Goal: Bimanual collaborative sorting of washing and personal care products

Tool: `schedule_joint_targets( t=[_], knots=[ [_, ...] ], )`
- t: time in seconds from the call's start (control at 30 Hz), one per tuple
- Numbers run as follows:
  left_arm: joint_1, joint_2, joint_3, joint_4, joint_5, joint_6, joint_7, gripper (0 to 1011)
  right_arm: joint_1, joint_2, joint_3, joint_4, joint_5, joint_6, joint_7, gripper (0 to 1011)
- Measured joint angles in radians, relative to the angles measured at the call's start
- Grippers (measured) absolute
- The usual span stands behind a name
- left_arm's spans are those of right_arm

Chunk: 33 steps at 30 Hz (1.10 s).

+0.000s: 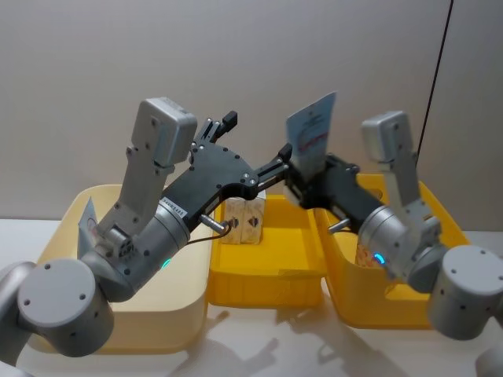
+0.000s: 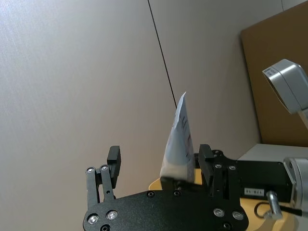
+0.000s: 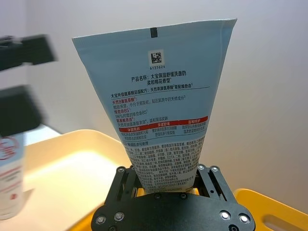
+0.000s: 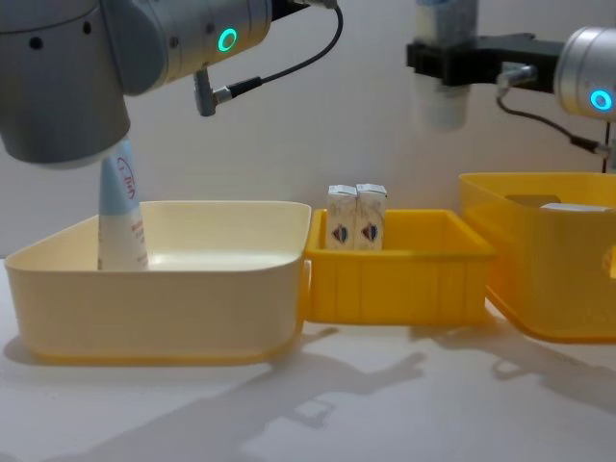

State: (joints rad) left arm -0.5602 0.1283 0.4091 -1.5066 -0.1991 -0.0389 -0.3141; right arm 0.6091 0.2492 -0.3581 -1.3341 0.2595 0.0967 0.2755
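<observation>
My right gripper [image 1: 302, 179] is raised above the middle bin, shut on the lower end of a pale-blue-and-white squeeze tube [image 1: 311, 135] that stands upright with its flat crimped end up; its label with red lettering [image 3: 161, 120] faces the right wrist camera. My left gripper [image 1: 255, 145] is open just left of that tube, which shows between its fingers [image 2: 113, 159] without touching them. Another tube [image 4: 119, 207] stands in the cream bin [image 4: 154, 298]. Two white cartons [image 4: 357, 218] stand side by side at the back of the middle yellow bin [image 4: 395, 284].
A deeper yellow bin [image 4: 539, 289] sits at the right with a white item [image 4: 570, 207] inside. The three bins touch in a row across the white table [image 4: 318, 404]. A plain wall is close behind them.
</observation>
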Motion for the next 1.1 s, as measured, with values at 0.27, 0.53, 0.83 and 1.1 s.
schedule_joint_targets(
  t=[0.27, 0.53, 0.83, 1.1],
  knots=[
    [0.000, 0.000, 0.000, 0.000, 0.000, 0.000, 0.000, 1003, 0.014, 0.011, 0.043, 0.022, -0.019, 0.021, -0.059, 477],
    [0.000, 0.000, 0.000, 0.000, 0.000, 0.000, 0.000, 1003, 0.055, 0.019, 0.085, 0.084, -0.042, 0.053, -0.119, 479],
    [0.000, 0.000, 0.000, 0.000, 0.000, 0.000, 0.000, 1003, 0.129, 0.023, 0.120, 0.198, -0.069, 0.086, -0.178, 477],
    [0.000, 0.000, 0.000, 0.000, 0.000, 0.000, 0.000, 1003, 0.188, 0.021, 0.144, 0.291, -0.093, 0.108, -0.230, 477]
  ],
)
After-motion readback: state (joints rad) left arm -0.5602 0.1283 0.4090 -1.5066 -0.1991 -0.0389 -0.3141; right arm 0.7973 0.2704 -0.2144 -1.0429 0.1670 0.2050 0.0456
